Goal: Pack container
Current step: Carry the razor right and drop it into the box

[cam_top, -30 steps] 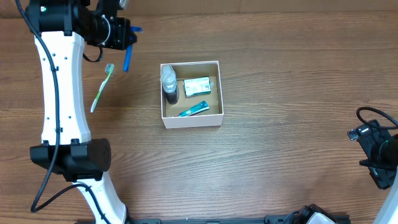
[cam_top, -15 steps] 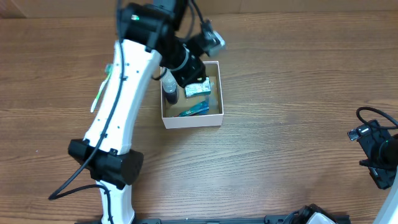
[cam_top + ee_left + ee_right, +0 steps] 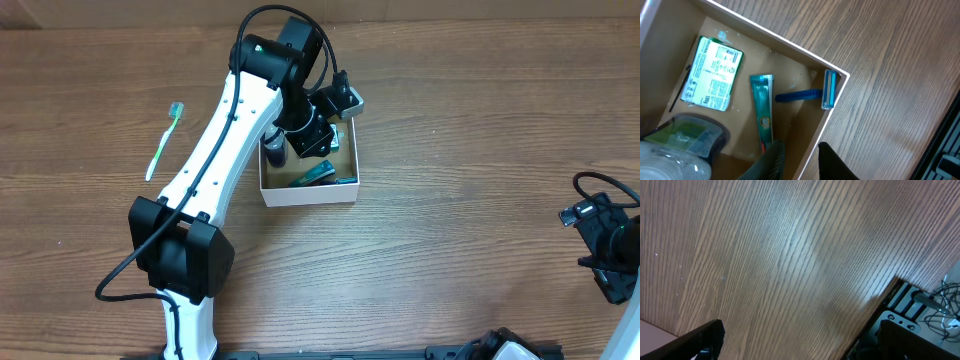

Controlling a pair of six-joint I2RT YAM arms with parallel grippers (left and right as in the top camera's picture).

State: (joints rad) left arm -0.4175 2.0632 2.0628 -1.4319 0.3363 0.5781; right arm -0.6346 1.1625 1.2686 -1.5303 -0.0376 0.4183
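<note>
The container (image 3: 310, 192) is a small square box with white walls and a brown floor, mid-table. In the left wrist view its rim (image 3: 774, 37) frames a green-white soap box (image 3: 712, 72), a teal toothpaste tube (image 3: 763, 110), a clear bottle (image 3: 675, 147) and a blue razor (image 3: 815, 94) lying loose in the corner. My left gripper (image 3: 802, 162) is open and empty just above the box, one finger inside the wall and one outside; overhead it hangs over the box (image 3: 318, 135). My right gripper (image 3: 800, 335) is open and empty above bare table.
A green toothbrush (image 3: 165, 140) lies on the wooden table left of the box. The right arm (image 3: 610, 250) sits at the far right edge. The table's front edge and cables (image 3: 925, 305) show in the right wrist view.
My left arm swung from the far left corner to over the box, carrying the blue razor. The razor now lies in the box, let go. The right arm has not moved.
</note>
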